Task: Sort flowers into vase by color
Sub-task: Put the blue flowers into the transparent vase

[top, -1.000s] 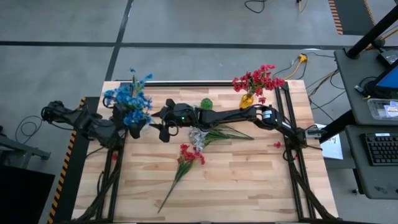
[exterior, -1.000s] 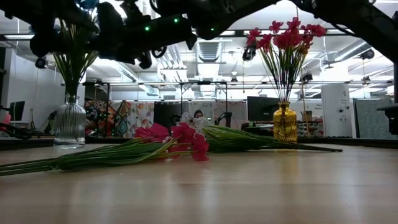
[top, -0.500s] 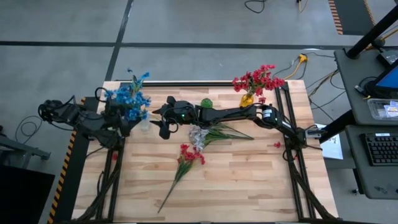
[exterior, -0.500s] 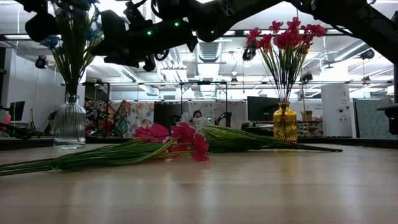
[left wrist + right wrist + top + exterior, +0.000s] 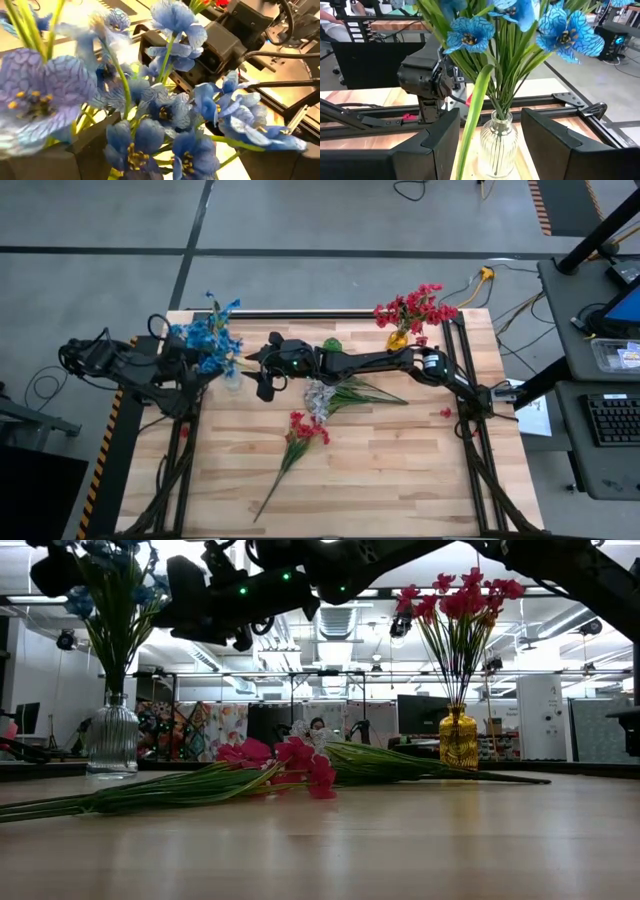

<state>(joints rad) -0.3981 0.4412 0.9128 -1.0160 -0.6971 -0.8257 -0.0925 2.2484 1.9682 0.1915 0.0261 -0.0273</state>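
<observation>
Two grippers work at the back left of the table. The right gripper [image 5: 262, 385] hangs just beside the clear glass vase [image 5: 232, 380]. Its fingers [image 5: 427, 142] stand apart with nothing clamped; in the right wrist view the vase and one loose green stem show through the gap. The left gripper [image 5: 203, 368] sits on the other side of the same vase. Its fingers are spread wide, with blue blossoms crowding the space between them and no stem seen pinched.

Containers, two counted:
- The clear glass vase stands upright and holds the blue flowers [image 5: 205, 338].
- The yellow vase [image 5: 397, 340] stands upright at the back right corner and holds the red flowers [image 5: 415, 307].

A small green object [image 5: 331, 345] stands between the vases, near the right arm; what it is cannot be told.

Loose sprays on the table, two counted:
- A pale white spray [image 5: 320, 397] lies near the middle, its green stems pointing right.
- A red spray [image 5: 303, 428] lies just in front of it, its stem running to the front left.

One small red scrap [image 5: 446, 412] lies apart by the right edge.

The table [image 5: 400, 470] has a light wooden plank top in a black frame and stands on a grey floor. Cables trail behind it. A desk with a keyboard [image 5: 612, 420] stands to the right. The low view shows an open hall with ceiling lights and screens.
</observation>
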